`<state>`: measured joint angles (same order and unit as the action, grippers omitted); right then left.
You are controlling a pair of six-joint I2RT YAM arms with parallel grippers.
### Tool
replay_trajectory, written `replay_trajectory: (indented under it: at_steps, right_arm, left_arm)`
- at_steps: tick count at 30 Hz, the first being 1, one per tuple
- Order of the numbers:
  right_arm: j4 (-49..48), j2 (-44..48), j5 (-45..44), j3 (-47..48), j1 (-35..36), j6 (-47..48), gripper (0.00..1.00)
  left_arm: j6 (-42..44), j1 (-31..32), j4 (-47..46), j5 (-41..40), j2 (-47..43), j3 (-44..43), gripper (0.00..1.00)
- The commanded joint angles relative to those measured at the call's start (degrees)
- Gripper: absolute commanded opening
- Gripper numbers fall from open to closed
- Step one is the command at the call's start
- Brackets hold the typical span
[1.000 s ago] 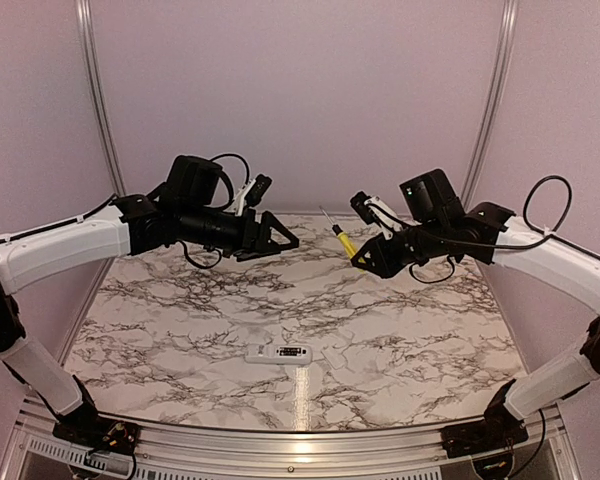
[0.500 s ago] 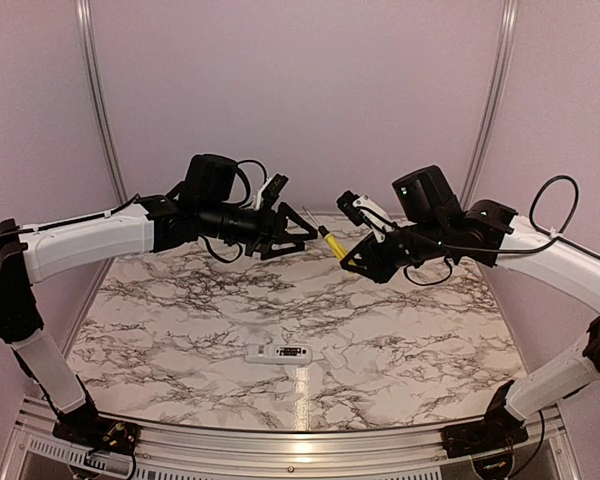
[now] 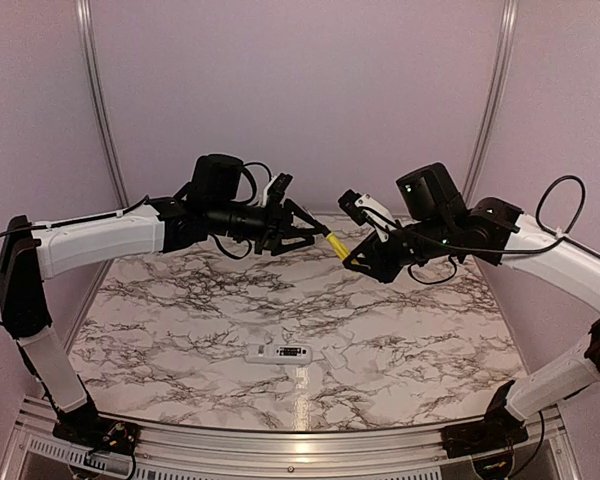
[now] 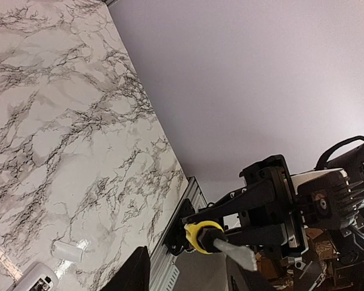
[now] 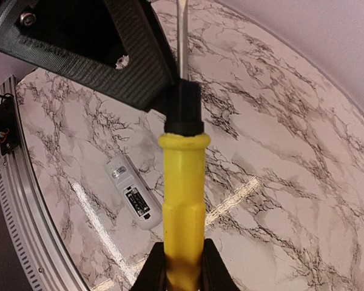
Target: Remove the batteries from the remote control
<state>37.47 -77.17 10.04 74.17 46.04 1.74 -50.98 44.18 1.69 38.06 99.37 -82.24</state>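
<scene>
Lying flat on the marble worktop [image 3: 180, 320] near its front edge, the remote control [image 3: 280, 353] is well apart from both arms, which meet in the air above the far half.

The right gripper [image 5: 182, 268] is clamped on the yellow handle of a screwdriver [image 5: 182, 182]. The left gripper [image 3: 310, 232] has its fingers spread, close about the metal shaft. Whether they touch it I cannot tell.

The remote looks light, stiff and smooth, so it would probably skate on the glossy worktop if pushed. Pinching it across its long edges, clear of the recess, seems the safest hold. The batteries are likely small, hard and ready to roll once freed, so levering one up at an end should suit them best.

The top view gives the layout but leaves the remote as a pale bar. The right wrist view shows its dark recess facing up, though the batteries cannot be made out singly there. Only the left wrist view shows the flat blade tip, and a small white cover piece [image 4: 67, 250] just beside the remote's end.
</scene>
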Motion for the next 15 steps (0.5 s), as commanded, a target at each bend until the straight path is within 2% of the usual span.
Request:
replay_trajectory:
  at_steps: [1, 9, 15]
  right_arm:
    - [-0.26, 2.57, 1.39, 0.64, 0.54, 0.72, 0.0]
    - [-0.38, 2.8, 1.83, 0.12, 0.54, 1.16, 0.0]
    - [-0.42, 2.61, 1.32, -0.07, 0.53, 1.4, 0.0]
  left_arm:
    - [-1.75, -0.17, -3.8, -0.05, 1.2, -1.44, 0.44]
    - [-4.51, -0.16, -7.44, 1.47, 2.63, -1.5, 0.41]
    - [-5.02, -0.15, -8.7, 2.37, 2.81, -1.52, 0.43]
